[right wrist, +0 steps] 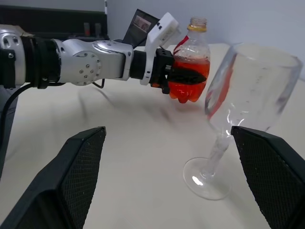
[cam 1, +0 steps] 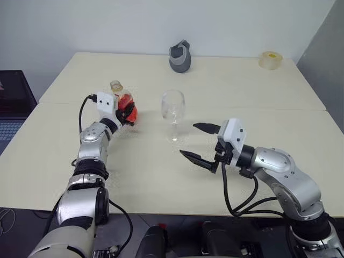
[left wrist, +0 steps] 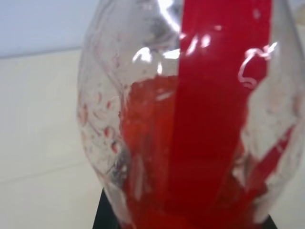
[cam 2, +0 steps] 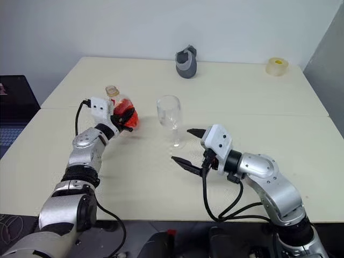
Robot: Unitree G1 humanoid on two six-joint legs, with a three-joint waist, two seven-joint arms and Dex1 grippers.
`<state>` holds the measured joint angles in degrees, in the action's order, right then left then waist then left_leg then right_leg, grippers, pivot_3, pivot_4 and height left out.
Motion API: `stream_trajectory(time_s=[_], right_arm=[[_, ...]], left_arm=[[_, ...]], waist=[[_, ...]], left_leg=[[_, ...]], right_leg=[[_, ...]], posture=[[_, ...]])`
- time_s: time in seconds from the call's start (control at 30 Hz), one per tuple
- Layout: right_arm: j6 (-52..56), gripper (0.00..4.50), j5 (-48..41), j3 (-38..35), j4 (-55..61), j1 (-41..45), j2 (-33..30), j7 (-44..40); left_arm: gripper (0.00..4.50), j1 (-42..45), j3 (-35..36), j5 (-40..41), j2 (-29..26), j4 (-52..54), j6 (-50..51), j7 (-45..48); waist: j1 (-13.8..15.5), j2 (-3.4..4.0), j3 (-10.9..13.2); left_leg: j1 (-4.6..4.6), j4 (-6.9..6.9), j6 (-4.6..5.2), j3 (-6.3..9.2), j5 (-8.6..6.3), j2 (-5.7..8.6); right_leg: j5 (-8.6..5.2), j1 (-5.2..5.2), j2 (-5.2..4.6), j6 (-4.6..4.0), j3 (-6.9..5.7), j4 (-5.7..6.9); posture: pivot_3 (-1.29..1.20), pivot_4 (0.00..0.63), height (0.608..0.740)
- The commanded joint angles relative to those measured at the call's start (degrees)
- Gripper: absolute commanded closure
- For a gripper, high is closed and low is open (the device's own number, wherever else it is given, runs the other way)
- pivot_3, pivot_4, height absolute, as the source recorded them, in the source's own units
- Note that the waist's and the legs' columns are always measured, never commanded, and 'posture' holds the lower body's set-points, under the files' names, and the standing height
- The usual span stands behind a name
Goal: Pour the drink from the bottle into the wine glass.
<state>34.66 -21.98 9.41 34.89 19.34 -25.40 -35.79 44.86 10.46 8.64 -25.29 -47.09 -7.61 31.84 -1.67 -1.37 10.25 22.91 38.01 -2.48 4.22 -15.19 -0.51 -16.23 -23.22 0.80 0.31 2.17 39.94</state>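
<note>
Pale cream table (cam 1: 226, 86) against a white wall, seam running across its middle.

Head views. Item one: small clear plastic bottle (cam 1: 124, 105) with rounded body and yellowish-orange top, left of centre, clenched around its belly by the left gripper (cam 1: 127, 114); it looks lifted just off the surface and slightly tilted. Item two: bright red translucent drink (cam 2: 127, 115), filling the lower half of the bottle. Item three: tall clear stemmed wine glass (cam 1: 173, 107), empty, upright at table centre, just right of the bottle and apart from it. Item four: right gripper (cam 1: 200, 142), black fingers spread wide, holding nothing, near side of the glass, right of its foot. Item five: grey container (cam 1: 180, 56), far edge. Item six: yellowish tape roll (cam 1: 270, 59), far right corner.

Left wrist view. Bottle wall close up, red liquid pooled low, a red band running up the plastic.

Right wrist view. Glass between the two open fingers yet untouched; bottle beyond it, gripped at mid-body.

Handling note, by judgement: carry the bottle right until its mouth stands above the bowl's rim, tip slowly, and steady the stem with the free gripper, since the slim glass looks easy to topple. Whether a cap remains on cannot be told.
</note>
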Motion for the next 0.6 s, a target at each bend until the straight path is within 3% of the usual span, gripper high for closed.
stream_trajectory(time_s=[0.03, 0.27, 0.6], right_arm=[[0.38, 0.0, -2.32, -3.15, 2.58, 1.3, 1.85, 2.66], [0.58, 0.0, -2.89, -3.15, 1.76, 3.25, 4.48, 5.86], [-0.29, 0.0, -1.15, -0.88, -2.17, 5.37, 9.49, 9.13]], left_arm=[[3.71, -0.43, -3.17, -3.62, -1.8, 12.61, 0.0, -1.12], [3.71, 1.22, -9.11, -12.4, -6.4, 22.41, -2.65, -1.97], [3.72, 7.12, -17.42, -27.62, -11.53, 17.41, -13.91, -7.69]], waist=[[0.03, 0.0, 0.0], [-0.11, 0.0, 0.0], [-0.06, 0.0, 0.0]], left_leg=[[0.0, 0.0, 0.0, 0.01, 0.0, -0.01], [-0.02, -0.01, -0.01, -0.01, 0.01, -0.01], [-0.01, -0.01, 0.0, -0.04, 0.0, 0.02]], right_leg=[[0.0, 0.0, 0.0, 0.0, 0.0, 0.0], [0.0, 0.0, 0.01, -0.01, 0.02, 0.02], [0.0, -0.01, 0.01, 0.0, 0.03, 0.01]], posture=[[0.0, 0.15, 0.74], [0.0, 0.15, 0.74], [0.0, 0.15, 0.74]])
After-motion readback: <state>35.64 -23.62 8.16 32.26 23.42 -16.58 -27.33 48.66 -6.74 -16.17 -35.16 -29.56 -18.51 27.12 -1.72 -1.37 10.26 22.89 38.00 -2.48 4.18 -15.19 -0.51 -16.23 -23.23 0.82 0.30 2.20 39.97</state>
